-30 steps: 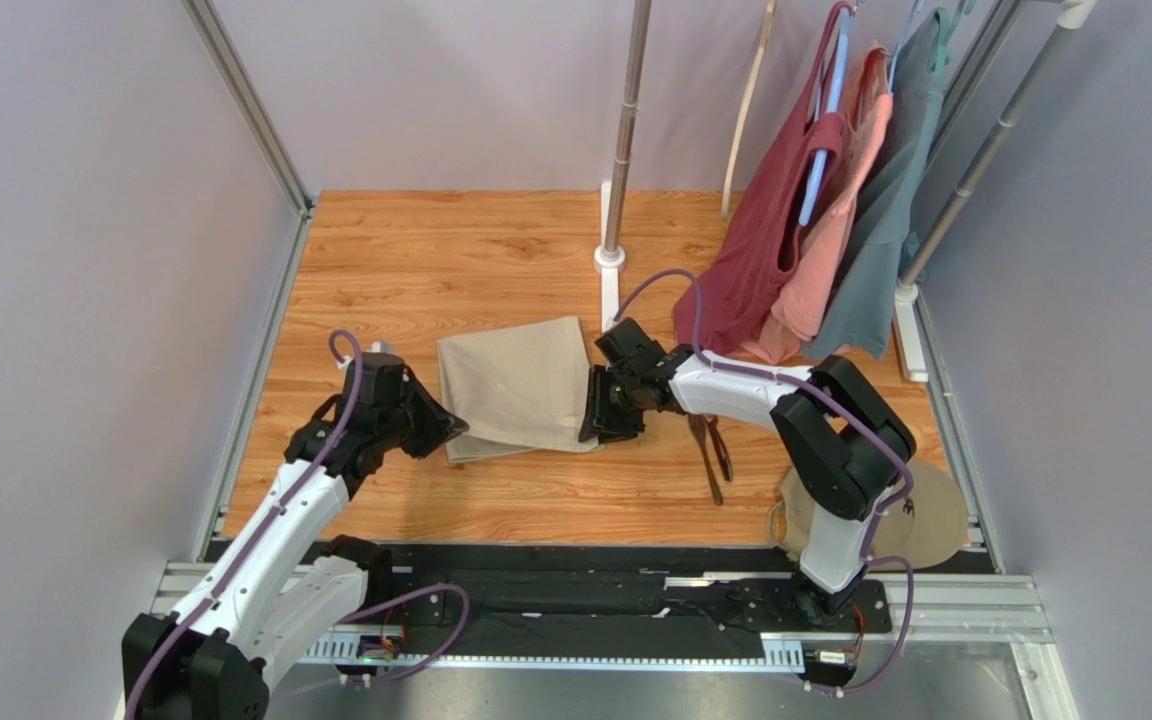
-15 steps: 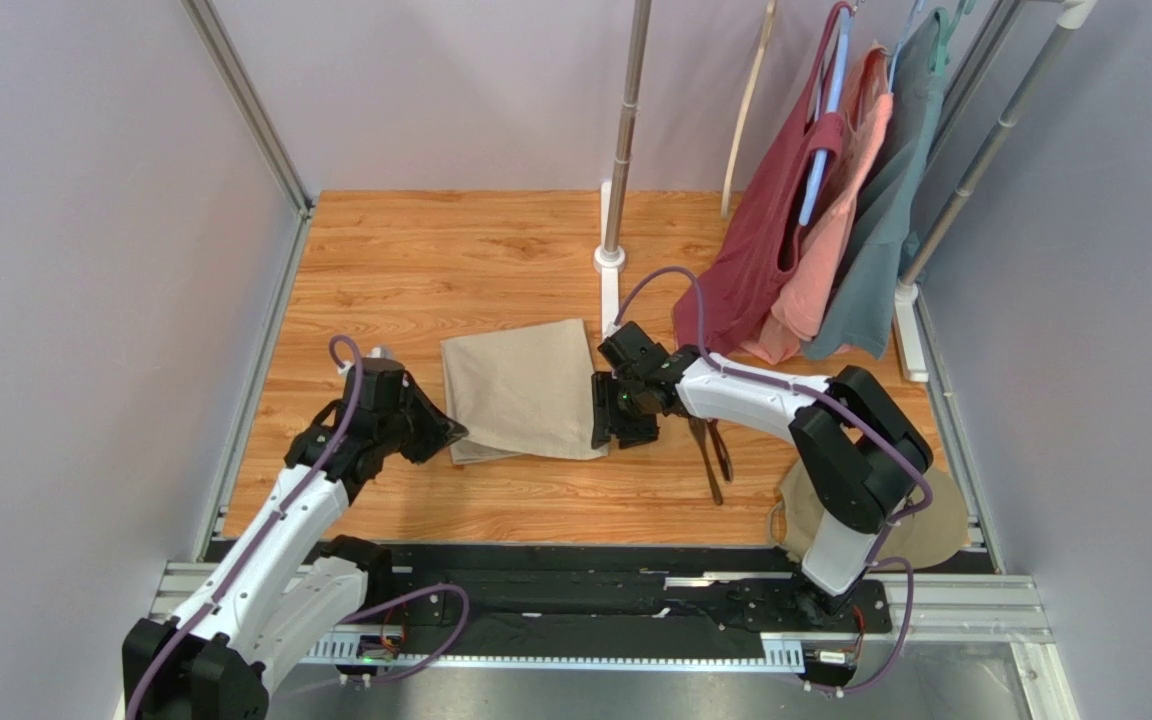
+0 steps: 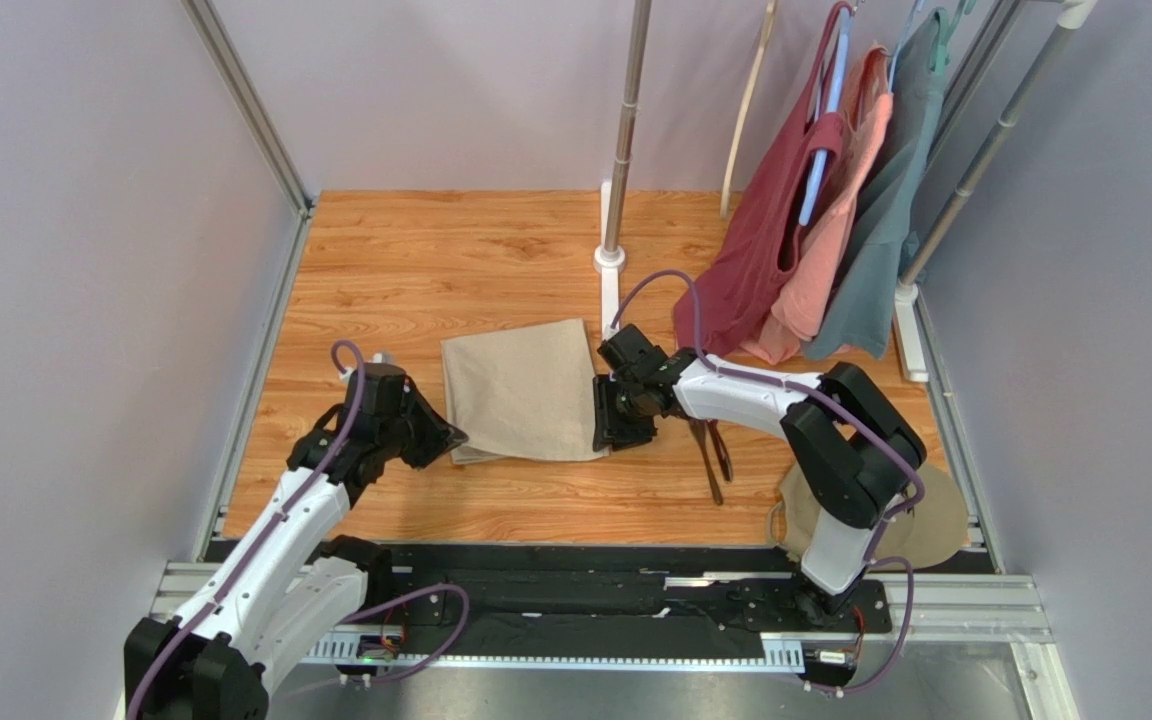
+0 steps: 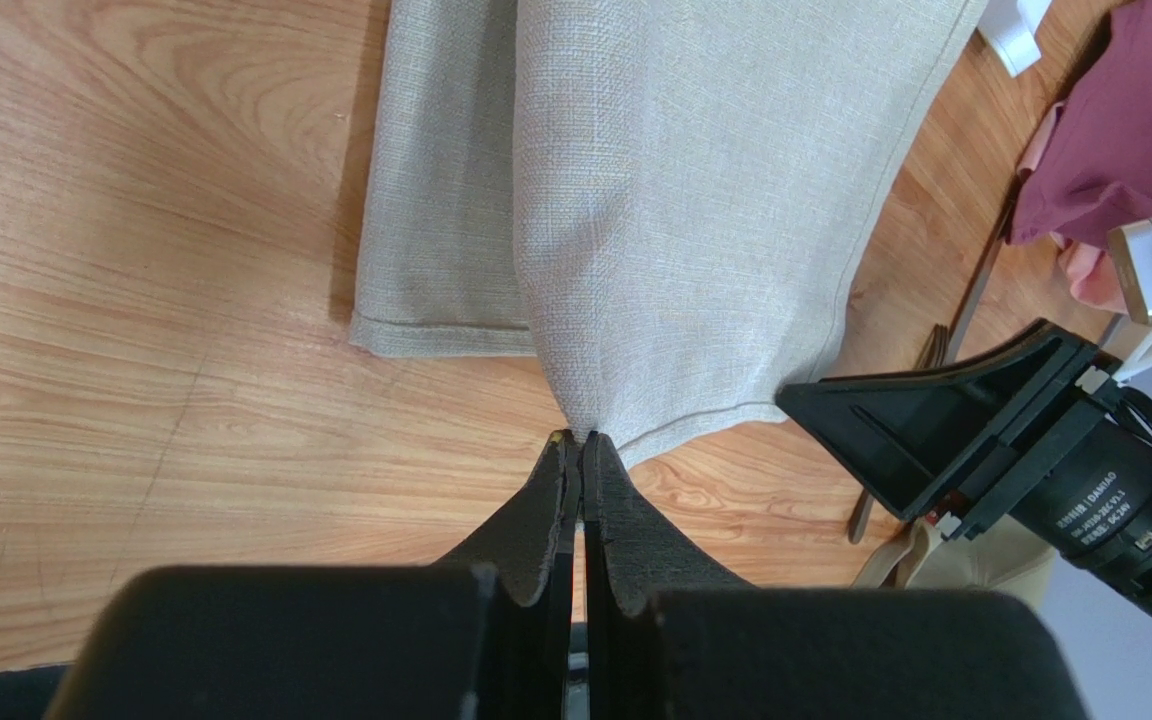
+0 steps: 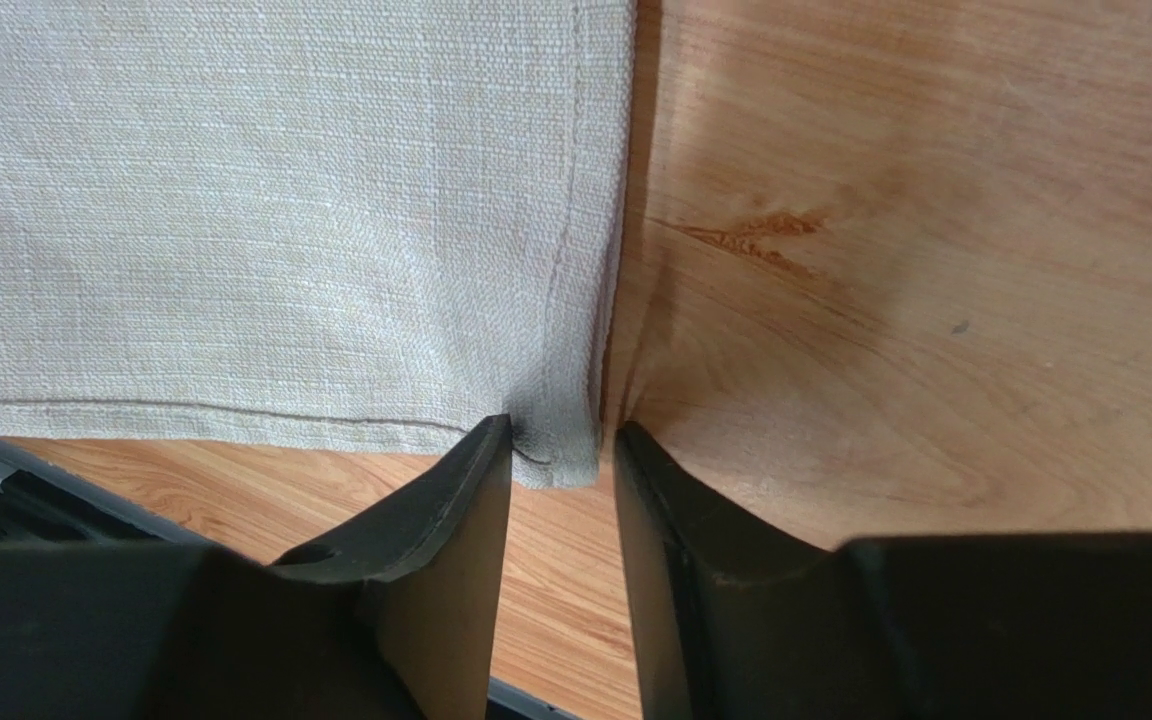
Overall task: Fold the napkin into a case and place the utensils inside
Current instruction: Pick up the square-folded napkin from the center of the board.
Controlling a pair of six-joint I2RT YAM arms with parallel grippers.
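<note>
The beige napkin (image 3: 519,393) lies folded on the wooden table, with a lower layer showing at its near-left corner. My left gripper (image 3: 452,440) is shut on the napkin's near-left corner (image 4: 582,438). My right gripper (image 3: 603,432) sits at the near-right corner. In the right wrist view its jaws stand apart, and that corner of the napkin (image 5: 267,195) lies between the fingertips (image 5: 564,443). The dark utensils (image 3: 713,450) lie on the table just right of the right gripper. No finished case shows.
A round tan disc (image 3: 928,518) lies near the right arm's base. Maroon, salmon and grey-teal garments (image 3: 808,225) hang at the back right. A metal pole's base (image 3: 609,255) stands behind the napkin. Metal rails edge the table on both sides.
The napkin's right side, lifted a second ago, now lies flat and squarer. The right jaws have parted around its corner. The left gripper has shifted slightly, still holding its corner.
</note>
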